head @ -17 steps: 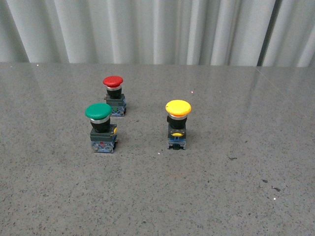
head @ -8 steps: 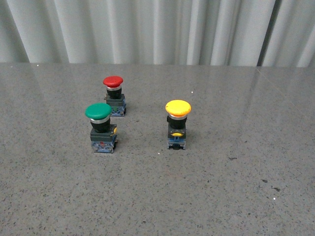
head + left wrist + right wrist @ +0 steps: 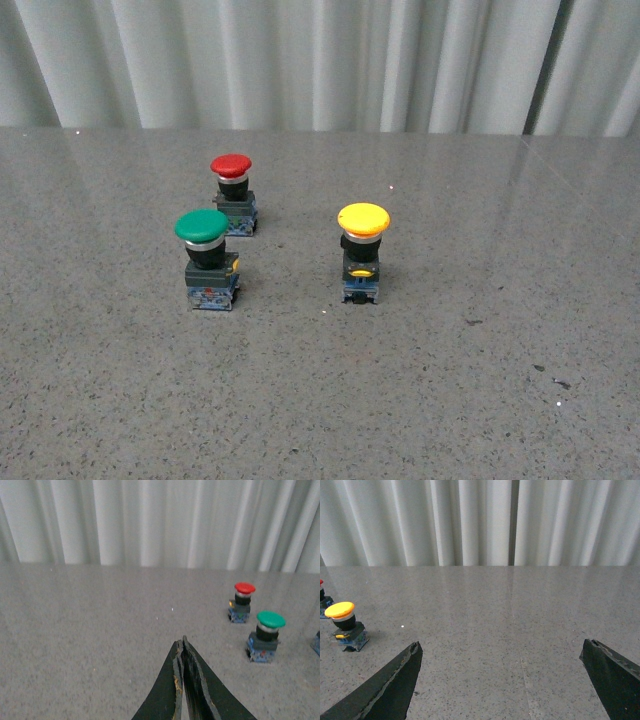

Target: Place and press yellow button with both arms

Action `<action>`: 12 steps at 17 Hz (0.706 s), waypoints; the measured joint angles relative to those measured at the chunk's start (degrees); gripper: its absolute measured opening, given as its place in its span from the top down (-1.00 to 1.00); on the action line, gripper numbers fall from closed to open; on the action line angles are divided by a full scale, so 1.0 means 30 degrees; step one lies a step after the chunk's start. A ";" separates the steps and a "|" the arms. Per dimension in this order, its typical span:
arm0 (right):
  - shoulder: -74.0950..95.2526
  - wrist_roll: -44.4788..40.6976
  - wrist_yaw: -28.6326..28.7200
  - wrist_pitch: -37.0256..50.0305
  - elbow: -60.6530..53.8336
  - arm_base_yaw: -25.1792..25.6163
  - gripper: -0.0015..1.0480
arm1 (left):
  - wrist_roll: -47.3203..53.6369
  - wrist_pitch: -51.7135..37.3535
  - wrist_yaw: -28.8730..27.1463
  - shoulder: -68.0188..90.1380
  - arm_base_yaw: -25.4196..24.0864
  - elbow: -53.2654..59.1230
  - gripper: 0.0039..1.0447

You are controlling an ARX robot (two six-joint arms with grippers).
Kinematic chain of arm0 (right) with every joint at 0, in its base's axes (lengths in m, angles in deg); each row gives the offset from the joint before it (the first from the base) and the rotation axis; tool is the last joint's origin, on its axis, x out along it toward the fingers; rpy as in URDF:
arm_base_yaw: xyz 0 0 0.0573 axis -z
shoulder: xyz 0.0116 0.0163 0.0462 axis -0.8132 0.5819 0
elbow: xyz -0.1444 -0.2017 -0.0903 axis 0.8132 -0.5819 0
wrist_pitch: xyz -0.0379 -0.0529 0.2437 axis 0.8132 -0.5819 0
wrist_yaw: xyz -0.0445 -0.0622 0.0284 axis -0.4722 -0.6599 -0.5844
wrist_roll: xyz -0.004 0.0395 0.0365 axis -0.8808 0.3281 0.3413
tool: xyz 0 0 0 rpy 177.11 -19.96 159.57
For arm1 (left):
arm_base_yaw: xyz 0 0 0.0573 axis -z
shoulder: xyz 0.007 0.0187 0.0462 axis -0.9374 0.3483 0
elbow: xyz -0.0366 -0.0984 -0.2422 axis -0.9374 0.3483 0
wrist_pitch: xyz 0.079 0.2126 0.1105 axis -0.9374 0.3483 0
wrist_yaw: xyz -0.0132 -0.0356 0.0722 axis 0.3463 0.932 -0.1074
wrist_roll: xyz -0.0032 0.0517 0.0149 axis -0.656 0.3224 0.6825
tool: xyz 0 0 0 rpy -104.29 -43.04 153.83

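The yellow button [image 3: 362,252] stands upright on the grey table, right of centre in the front view. It also shows in the right wrist view [image 3: 346,625], off beyond one finger. Neither arm shows in the front view. My left gripper [image 3: 182,642] is shut and empty, its black fingers pressed together above bare table, well away from the buttons. My right gripper [image 3: 501,650] is open wide and empty, with bare table between its fingers [image 3: 395,685]. The yellow button is barely in the left wrist view, where only a blue corner shows at the picture's edge.
A green-capped button [image 3: 208,259] stands left of the yellow one, and a red-capped button [image 3: 233,193] behind the green. Both show in the left wrist view, green [image 3: 266,636] and red [image 3: 242,602]. A pleated white curtain [image 3: 320,60] lines the table's far edge.
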 joint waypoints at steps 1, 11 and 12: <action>0.0000 0.0000 -0.0007 0.0022 0.0000 0.0000 -0.87 | 0.0000 0.0466 0.0051 0.0000 0.0000 0.0095 0.97; 0.0000 0.0000 -0.0007 0.0000 0.0000 0.0000 -0.87 | -0.0007 0.0299 0.0058 0.0000 0.0000 0.0095 -0.03; 0.0000 0.0000 -0.0015 0.0000 0.0000 0.0000 -0.87 | -0.0007 0.0306 0.0066 0.0000 0.0000 0.0095 -0.23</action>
